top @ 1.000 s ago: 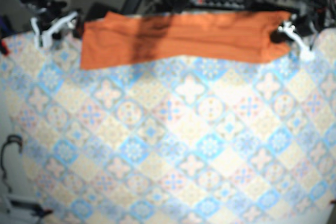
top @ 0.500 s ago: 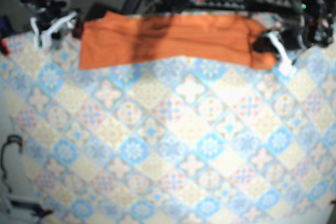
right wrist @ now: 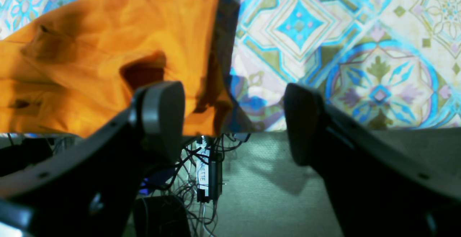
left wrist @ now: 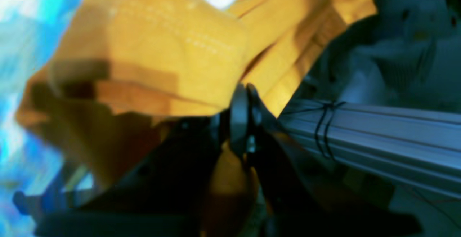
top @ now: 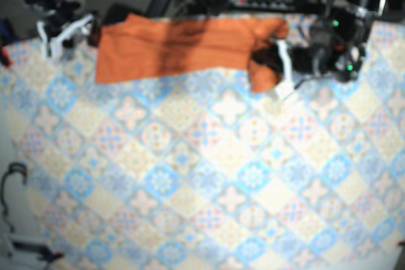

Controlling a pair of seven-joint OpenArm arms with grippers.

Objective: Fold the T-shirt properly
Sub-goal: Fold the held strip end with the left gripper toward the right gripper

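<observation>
Dragging T-shirt [top: 183, 45] edge inward, left hand [left wrist: 245, 100] pinching it, right hand [right wrist: 234, 121] unmoved

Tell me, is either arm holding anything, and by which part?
Left jaws pinch the shirt by its end nearest that arm; right jaws are open, empty.

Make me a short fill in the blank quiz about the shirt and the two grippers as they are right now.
1. The T-shirt spread along the table's far edge is ____ in colour.
2. The left gripper is ____ on a fold of the T-shirt.
3. The right gripper stands ____ beside the cloth, holding nothing.
Missing words: orange; shut; open.
</observation>
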